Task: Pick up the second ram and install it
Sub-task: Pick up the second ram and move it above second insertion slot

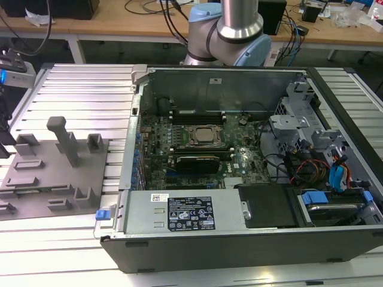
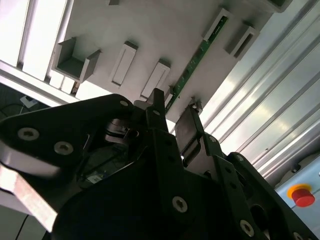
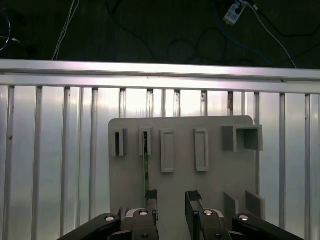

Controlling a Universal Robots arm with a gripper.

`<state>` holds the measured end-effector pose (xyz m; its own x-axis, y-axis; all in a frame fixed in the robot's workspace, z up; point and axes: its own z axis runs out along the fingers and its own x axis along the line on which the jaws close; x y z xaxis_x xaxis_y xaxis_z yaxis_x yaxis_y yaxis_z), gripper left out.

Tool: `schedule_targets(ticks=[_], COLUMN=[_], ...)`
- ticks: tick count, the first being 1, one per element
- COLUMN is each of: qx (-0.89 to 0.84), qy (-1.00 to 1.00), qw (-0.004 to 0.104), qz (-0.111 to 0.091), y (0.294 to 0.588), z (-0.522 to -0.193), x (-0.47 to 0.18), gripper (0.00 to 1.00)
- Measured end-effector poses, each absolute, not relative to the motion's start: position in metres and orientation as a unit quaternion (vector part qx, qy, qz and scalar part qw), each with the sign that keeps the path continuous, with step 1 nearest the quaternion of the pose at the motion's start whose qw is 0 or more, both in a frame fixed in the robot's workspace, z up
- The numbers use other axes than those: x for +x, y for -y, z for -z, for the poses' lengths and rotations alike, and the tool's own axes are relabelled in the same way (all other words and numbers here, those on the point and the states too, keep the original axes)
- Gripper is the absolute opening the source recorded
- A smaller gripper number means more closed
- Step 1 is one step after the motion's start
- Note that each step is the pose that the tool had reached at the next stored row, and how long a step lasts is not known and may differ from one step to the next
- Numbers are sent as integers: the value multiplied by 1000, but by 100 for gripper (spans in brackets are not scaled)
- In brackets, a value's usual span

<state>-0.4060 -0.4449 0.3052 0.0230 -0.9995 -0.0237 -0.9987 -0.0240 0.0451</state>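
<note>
While the claw (image 3: 170, 196) hangs open and empty over the grey fixture plate (image 3: 185, 130), the second ram (image 3: 145, 165) stands on edge in its holder toward one side edge of that plate. You risk a collision: in the first wrist view the stick lines up with one finger (image 3: 151, 200) rather than the gap, so descending could strike or bend it. Its near end is hidden behind that finger.

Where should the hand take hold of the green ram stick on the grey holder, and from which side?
Grip the ram stick by its two flat faces near mid-length, coming straight down from above. It stands on its thin edge on the grey holder, one end in a bracket, so its middle is free.
</note>
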Motion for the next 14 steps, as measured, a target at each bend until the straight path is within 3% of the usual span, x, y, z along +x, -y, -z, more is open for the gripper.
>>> schedule_targets(ticks=[14], qx=[715], qy=[699], qw=[8], qz=[24], y=[445], z=[-282], x=[-406], gripper=[36])
